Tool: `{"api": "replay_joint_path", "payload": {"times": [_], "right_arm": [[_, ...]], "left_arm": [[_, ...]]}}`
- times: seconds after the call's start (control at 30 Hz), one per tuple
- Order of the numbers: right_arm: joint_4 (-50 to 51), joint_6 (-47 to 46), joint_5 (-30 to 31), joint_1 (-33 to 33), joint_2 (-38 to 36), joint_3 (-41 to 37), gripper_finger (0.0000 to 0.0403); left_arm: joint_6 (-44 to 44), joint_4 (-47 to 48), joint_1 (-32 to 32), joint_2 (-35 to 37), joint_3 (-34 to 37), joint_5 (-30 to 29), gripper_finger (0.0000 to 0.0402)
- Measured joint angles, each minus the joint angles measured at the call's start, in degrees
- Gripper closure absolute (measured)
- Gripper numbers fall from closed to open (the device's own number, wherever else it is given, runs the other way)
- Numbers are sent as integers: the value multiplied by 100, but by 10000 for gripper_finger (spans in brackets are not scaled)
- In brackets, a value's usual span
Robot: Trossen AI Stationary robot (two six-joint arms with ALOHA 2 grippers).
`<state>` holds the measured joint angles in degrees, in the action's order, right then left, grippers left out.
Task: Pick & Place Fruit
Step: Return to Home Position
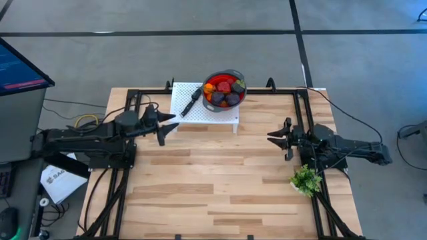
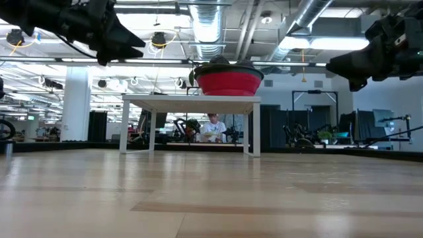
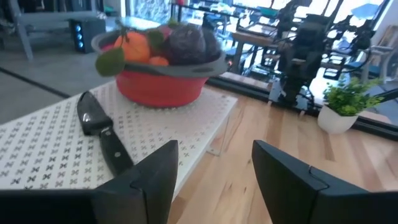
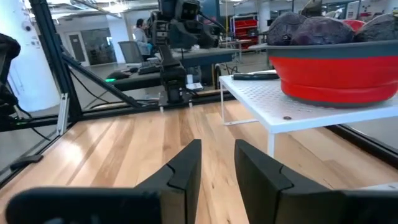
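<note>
Insp: Jaws, both arms, pls.
Tech: Left gripper (image 3: 214, 149): jaws half open, nothing between. Right gripper (image 4: 217, 146): narrow gap, likewise empty.
Insp: Fruit?
Tech: All fruit (image 1: 224, 91) seen is heaped in the red strainer (image 3: 158, 92), which stands on the white shelf (image 1: 183, 110) at the far edge of the table (image 1: 213, 193). Dark purple pcs on top, orange and red beside them. Black knife (image 1: 193, 101) lies flat on the shelf, just beside the strainer.
Insp: Why are the arms placed so?
Tech: Judgement: sorting looks done, so both hang raised above the wood w/ nothing to hold. Left sits just off the shelf's near corner. Right is well apart from the shelf, near the potted plant (image 1: 305, 180).
Insp: Clearance?
Tech: Wood btwn the arms is open. Tight spots:
- shelf edge and knife handle near the left gripper
- plant just beside the right arm
- black frame rails (image 1: 300, 113) along both sides

Suggest left draws back level, away from the shelf lip, before any swing.
</note>
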<state>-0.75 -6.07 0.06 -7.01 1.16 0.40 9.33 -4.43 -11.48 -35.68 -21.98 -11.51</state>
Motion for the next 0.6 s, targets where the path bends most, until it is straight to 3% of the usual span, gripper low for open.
{"api": "replay_joint_path", "payload": {"times": [0.47, 0.6], "right_arm": [[84, -117, -22, 22, 3, 28, 321], [96, 303, -143, 75, 5, 37, 333]], "left_arm": [[-51, 9, 63, 383, 0, 0, 247], [-51, 12, 61, 383, 0, 2, 257]]}}
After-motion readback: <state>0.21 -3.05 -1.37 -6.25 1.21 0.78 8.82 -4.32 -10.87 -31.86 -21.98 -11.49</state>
